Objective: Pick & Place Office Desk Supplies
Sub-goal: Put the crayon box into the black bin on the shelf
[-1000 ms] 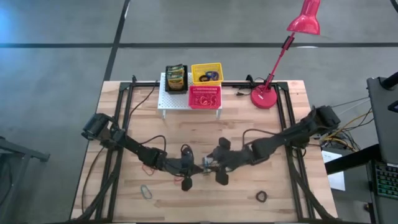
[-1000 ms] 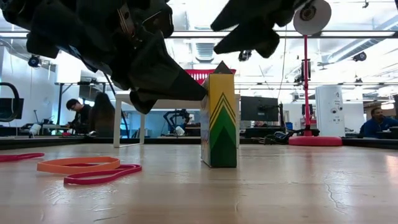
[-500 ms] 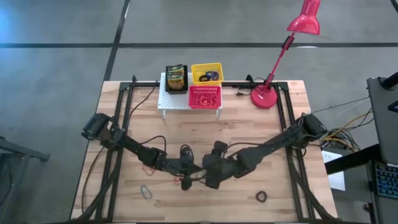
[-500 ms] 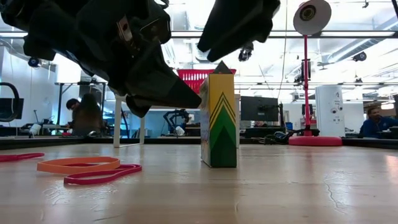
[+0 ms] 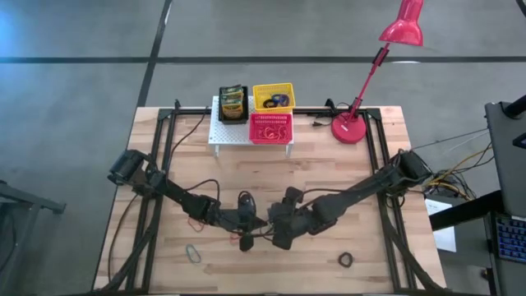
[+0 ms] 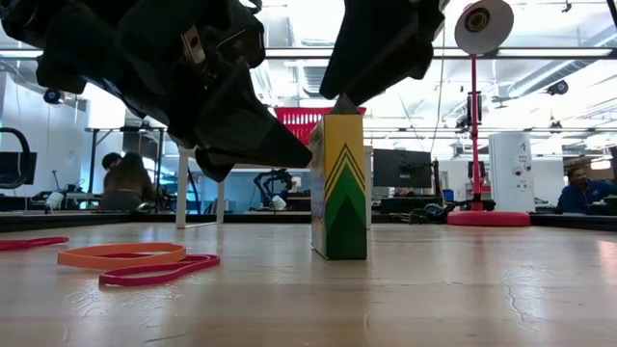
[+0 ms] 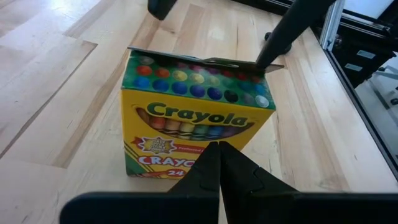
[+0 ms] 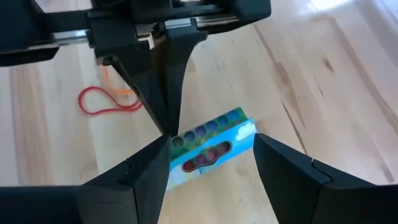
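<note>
A yellow-and-green crayon box (image 6: 339, 188) stands upright on its base at mid-table (image 5: 268, 224), its top flap open (image 7: 205, 61). My left gripper (image 6: 307, 152) is shut and comes at the box from the table's left (image 5: 249, 222). My right gripper (image 8: 211, 152) is open and hangs over the box from above (image 5: 281, 227), one finger on each side of the box's open top (image 8: 211, 142). A second crayon box sits in the black basket (image 5: 233, 103), beside the yellow basket (image 5: 273, 96) and pink basket (image 5: 270, 128). My left gripper meets the box's printed front face (image 7: 214, 134) with its shut fingertips (image 6: 301, 149), slanting down from the table's left. The box stands upright on the table. My right gripper stands around the box's top; whether a finger (image 7: 283, 34) touches the flap I cannot tell.
The baskets sit on a white rack (image 5: 219, 136) at the far edge, with a red lamp (image 5: 352, 129) to its right. Orange and pink elastic loops (image 6: 135, 262) lie left of the box. A grey loop (image 5: 192, 253) and a dark loop (image 5: 346, 260) lie near the near edge.
My right gripper has stayed over the crayon box's top and has come lower, still open. The box has kept its place and stays upright.
</note>
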Controlling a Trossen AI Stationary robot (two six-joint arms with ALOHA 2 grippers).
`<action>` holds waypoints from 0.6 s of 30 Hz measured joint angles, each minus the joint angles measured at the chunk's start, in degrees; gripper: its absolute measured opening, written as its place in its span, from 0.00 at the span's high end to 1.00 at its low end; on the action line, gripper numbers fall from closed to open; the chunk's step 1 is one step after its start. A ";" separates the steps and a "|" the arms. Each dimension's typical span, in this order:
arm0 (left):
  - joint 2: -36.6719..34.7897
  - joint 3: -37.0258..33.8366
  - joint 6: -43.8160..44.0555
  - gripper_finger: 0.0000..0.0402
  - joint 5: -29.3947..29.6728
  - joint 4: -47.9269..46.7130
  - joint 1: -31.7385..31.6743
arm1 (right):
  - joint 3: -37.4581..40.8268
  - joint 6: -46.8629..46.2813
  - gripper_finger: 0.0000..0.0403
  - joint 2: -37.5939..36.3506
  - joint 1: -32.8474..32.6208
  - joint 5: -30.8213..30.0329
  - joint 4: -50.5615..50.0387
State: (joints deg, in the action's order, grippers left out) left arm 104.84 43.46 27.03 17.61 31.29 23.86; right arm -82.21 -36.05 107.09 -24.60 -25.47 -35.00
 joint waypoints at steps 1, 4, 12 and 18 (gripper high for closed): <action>0.00 0.00 0.00 0.99 0.00 0.00 -0.01 | 0.00 0.00 0.44 0.25 0.00 0.00 0.02; 0.00 0.00 0.00 0.99 0.00 0.02 0.00 | 0.07 0.00 0.44 1.05 -0.02 0.16 0.04; 0.00 0.00 0.02 0.99 -0.02 -0.07 0.00 | -0.02 -0.05 0.53 2.30 -0.04 0.03 0.14; 0.01 -0.02 0.02 0.99 -0.02 -0.31 0.00 | 0.04 0.06 0.70 1.07 -0.02 0.32 -1.45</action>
State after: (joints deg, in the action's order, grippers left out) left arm 104.85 43.44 27.05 17.59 30.97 23.86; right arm -82.17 -35.99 108.16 -24.62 -25.16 -36.46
